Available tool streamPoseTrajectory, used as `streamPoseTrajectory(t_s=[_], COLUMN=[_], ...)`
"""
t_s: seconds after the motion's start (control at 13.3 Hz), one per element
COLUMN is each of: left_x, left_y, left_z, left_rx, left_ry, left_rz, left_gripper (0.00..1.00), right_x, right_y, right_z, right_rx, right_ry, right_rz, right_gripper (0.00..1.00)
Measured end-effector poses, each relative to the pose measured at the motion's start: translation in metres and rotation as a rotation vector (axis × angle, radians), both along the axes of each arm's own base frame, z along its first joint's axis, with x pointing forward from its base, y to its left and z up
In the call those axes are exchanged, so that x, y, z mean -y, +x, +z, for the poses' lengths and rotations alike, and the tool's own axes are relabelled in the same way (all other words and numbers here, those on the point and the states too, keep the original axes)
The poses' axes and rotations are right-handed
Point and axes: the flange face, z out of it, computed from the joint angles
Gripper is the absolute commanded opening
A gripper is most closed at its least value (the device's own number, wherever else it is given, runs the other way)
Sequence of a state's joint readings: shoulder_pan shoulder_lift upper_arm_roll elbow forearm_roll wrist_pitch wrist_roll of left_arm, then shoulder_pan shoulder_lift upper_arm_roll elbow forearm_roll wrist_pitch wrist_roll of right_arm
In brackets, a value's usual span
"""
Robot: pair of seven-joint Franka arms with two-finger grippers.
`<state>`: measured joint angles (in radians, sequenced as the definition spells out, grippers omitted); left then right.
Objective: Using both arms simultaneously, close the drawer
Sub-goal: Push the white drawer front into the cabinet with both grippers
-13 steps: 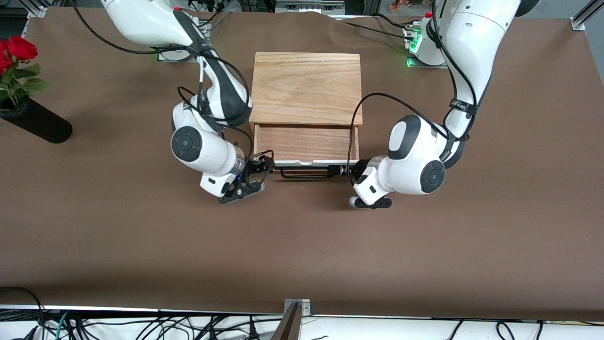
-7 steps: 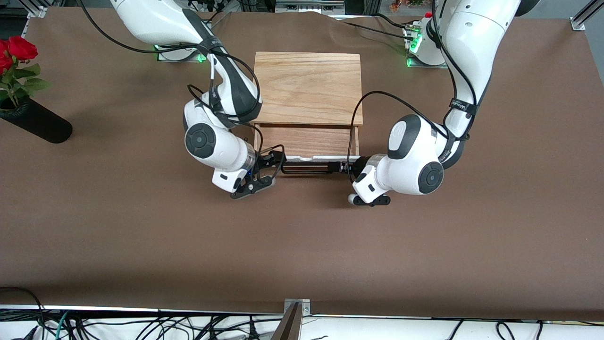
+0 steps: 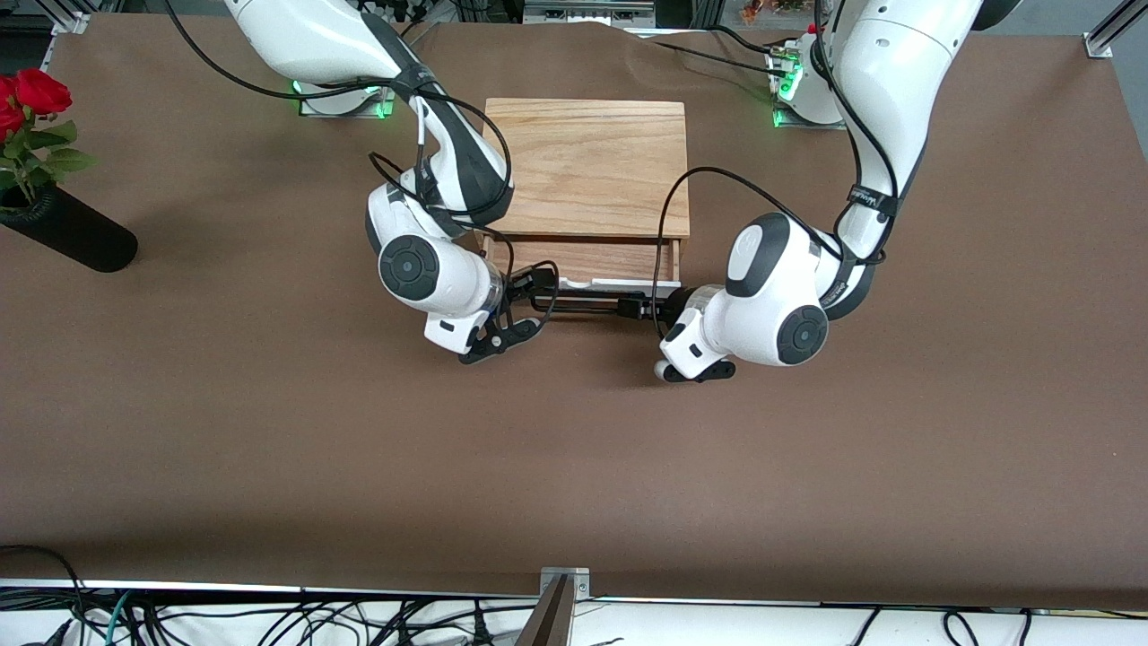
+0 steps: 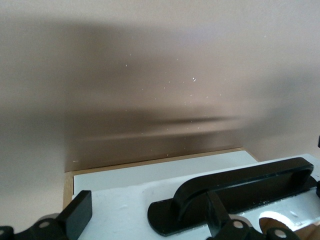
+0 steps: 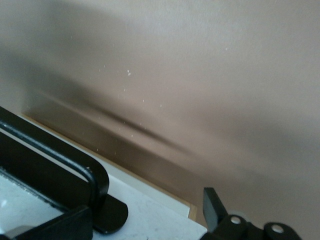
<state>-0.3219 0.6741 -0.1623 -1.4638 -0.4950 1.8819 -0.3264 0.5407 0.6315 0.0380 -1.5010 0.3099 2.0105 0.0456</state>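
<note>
You were midway through the push: the drawer (image 3: 583, 262) stood only a little way out of the casing (image 3: 587, 166), which sat in the middle of the table (image 3: 269, 431) toward the robots' edge. The right end effector (image 3: 531, 280) and the left end effector (image 3: 647, 308) were each at one end of the handle (image 3: 587, 306), against the white front. In both wrist views the fingers stood apart, released, straddling a handle post with nothing clamped between them. Judging from that, your next move called for an even, matched push from both arms so the tray would not skew and bind. The handle was a thick black bar with rounded bends; the front was matte white; the casing top was pale grained oak.
</note>
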Motion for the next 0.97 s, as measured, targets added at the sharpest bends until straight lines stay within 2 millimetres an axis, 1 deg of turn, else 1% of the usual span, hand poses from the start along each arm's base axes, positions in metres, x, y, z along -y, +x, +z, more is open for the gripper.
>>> streamPoseTrajectory(t_s=[0.67,0.9,0.97], left_x=[0.013,0.013,0.010], left_y=[-0.012,-0.015,-0.016], left_z=[-0.002,-0.001,0.000], left_rx=[-0.022,-0.037,-0.052], left_ry=[0.019,0.022,0.024], left_rz=[-0.020,-0.030,-0.034], left_gripper=[1.00,1.00,0.98], right_x=[-0.001,-0.001,-0.001], right_y=[-0.004,-0.007,-0.008], right_z=[-0.006,-0.008,-0.008], right_rx=[-0.111,-0.133,-0.146], right_ry=[-0.028,-0.031,-0.034], right_rz=[0.024,0.028,0.031], right_gripper=[1.00,1.00,1.00])
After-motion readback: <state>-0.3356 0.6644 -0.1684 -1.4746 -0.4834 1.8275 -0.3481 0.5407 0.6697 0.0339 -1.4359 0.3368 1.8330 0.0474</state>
